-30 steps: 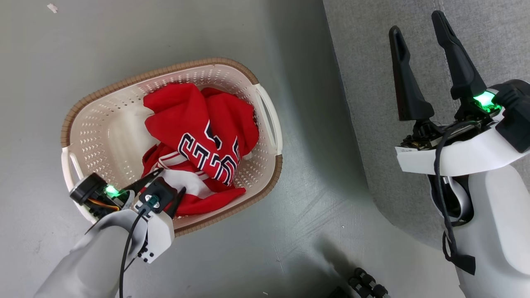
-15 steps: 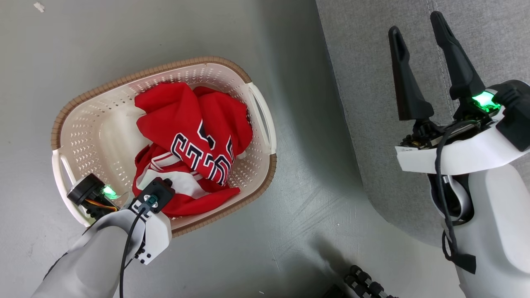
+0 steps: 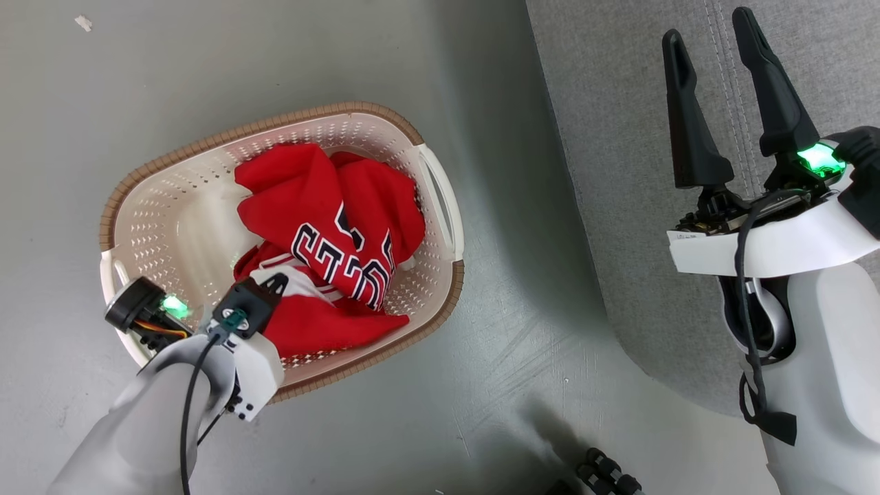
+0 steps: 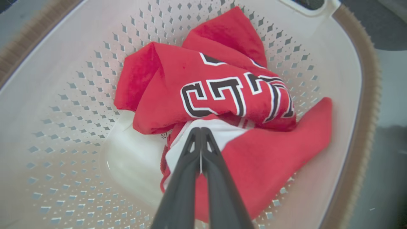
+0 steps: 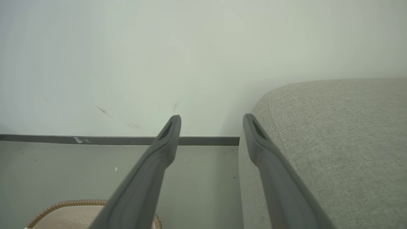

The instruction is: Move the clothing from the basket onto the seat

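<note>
The clothing (image 3: 330, 227), red with white trim and black lettering, lies crumpled in the cream basket (image 3: 206, 141) on the floor. My left gripper (image 3: 275, 283) reaches into the basket from its near side. In the left wrist view its fingers are pressed together at the gripper tip (image 4: 200, 129), pinching a white-trimmed fold of the clothing (image 4: 206, 79) inside the basket. My right gripper (image 3: 711, 31) stands open and empty over the grey seat (image 3: 619, 172). From the right wrist, that gripper (image 5: 211, 119) points at the wall beside the seat (image 5: 334, 143).
Grey floor surrounds the basket and runs up to the seat's rounded edge. A pale wall with a dark baseboard (image 5: 95, 139) stands ahead of the right gripper. A black ridged part (image 3: 605, 474) sits at the bottom edge. A small white scrap (image 3: 84, 23) lies far left.
My left gripper went from open to shut on the white-trimmed fold of the clothing. The head camera shifted slightly. The right arm stays open over the seat.
</note>
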Robot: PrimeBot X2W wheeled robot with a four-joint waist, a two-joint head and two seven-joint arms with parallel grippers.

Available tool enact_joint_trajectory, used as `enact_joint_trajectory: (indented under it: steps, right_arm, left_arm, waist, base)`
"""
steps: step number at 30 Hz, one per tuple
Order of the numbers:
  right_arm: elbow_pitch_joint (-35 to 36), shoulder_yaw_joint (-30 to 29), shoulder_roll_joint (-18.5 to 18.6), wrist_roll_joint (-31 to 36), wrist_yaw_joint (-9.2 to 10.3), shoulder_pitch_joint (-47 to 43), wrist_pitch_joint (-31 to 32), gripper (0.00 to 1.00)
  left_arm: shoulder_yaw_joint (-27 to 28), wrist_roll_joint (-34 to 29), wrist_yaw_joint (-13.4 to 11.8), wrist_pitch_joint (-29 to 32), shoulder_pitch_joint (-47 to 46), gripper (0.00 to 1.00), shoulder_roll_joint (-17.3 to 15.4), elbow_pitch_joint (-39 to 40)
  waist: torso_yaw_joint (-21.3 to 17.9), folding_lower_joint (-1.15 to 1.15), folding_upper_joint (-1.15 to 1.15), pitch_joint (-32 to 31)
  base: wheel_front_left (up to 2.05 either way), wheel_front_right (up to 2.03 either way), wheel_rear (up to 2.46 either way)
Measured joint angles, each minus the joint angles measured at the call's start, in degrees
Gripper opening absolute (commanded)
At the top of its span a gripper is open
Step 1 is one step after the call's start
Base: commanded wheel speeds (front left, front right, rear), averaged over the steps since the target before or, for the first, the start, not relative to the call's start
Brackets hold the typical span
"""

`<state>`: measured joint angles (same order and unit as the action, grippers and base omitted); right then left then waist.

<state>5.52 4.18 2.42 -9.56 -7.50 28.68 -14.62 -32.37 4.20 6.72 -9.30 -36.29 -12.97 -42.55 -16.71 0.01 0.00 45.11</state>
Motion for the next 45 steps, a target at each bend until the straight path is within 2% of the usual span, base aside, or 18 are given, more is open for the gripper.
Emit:
enact_joint_trajectory:
  steps: [12,27,45]
  right_arm:
    - [-0.5,-2.1,0.0,0.4,0.00,-0.1,0.0,1.00]
    - [-1.6,-4.0,0.0,4.2,0.00,-0.1,0.0,1.00]
    - [-3.0,-7.8,0.1,6.7,0.00,-1.3,0.0,1.00]
  left_arm:
    - [3.5,3.1,-1.5,-2.9,0.6,0.00,0.0,4.8]
    - [9.0,7.4,-6.2,-4.5,6.7,0.00,0.6,14.7]
    - [9.7,9.4,-7.3,-5.0,12.2,0.00,2.5,26.4]
  waist:
    - [0.9,0.00,0.00,-1.8]
    - [4.1,0.00,0.00,-5.8]
    - [8.0,0.00,0.00,-13.7]
  base:
    - [0.00,0.00,0.00]
    - [0.00,0.00,0.00]
    - [0.00,0.00,0.00]
